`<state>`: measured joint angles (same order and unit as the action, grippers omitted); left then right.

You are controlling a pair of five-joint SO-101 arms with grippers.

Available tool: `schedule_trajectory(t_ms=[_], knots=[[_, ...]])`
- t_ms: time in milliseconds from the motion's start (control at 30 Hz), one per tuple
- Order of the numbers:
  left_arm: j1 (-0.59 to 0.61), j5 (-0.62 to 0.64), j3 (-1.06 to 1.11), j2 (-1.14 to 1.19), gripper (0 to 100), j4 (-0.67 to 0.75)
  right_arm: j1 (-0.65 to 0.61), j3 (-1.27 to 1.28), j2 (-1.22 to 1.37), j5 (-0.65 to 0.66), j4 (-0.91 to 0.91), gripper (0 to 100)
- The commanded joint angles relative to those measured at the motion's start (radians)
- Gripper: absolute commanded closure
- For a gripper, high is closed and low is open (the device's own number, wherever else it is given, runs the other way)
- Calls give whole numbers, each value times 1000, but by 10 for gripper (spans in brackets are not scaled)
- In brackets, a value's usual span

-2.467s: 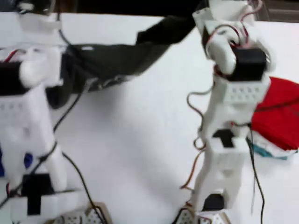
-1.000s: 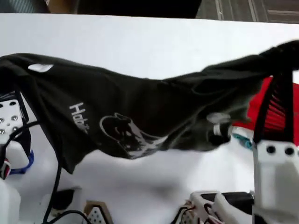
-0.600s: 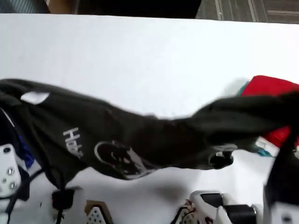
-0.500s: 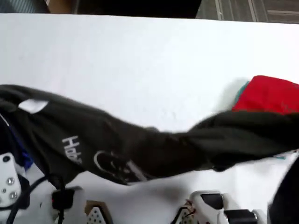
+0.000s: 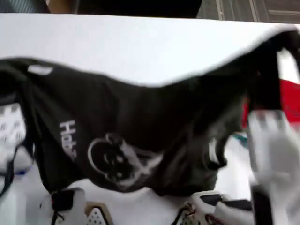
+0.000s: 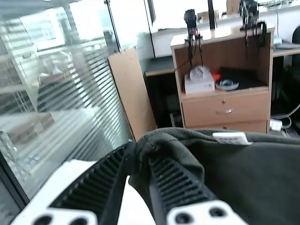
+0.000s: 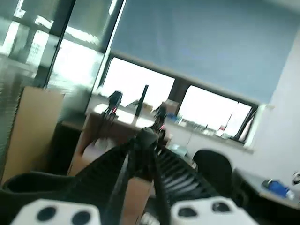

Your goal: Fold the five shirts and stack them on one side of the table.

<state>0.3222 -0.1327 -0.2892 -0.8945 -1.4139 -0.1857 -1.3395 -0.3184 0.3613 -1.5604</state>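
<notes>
Since half a second ago the black shirt (image 5: 140, 126) has been lifted. Its top edge now runs from the table's (image 5: 140, 42) left edge up towards the far right corner, and the printed front hangs open above the near edge.

The left hand (image 6: 140, 157) is closed, pinching the shirt's edge near the collar label. The right hand (image 7: 143, 145) is also closed, with a fold of the same cloth nipped at its fingertips.

To do this step well, keep both grips level and equally tensioned, lower the hem first, then draw the shirt flat without slack.

The far half of the table is bare and offers the widest laying area. The red shirt (image 5: 291, 101) lies folded at the right edge over a teal shirt (image 5: 240, 138). Keep the hanging cloth from dragging across them.
</notes>
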Motion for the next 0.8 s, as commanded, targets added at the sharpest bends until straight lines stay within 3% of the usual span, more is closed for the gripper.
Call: schedule_trajectory(t_ms=[0, 500, 767], knots=[[3, 5, 185, 3, 976, 181, -24, 81, 120, 0, 79, 978], [-31, -3, 796, 41, 976, 658, -16, 181, 653, 0, 242, 978], [2, -26, 750, 397, 976, 744, -13, 180, 820, 2, 243, 978]])
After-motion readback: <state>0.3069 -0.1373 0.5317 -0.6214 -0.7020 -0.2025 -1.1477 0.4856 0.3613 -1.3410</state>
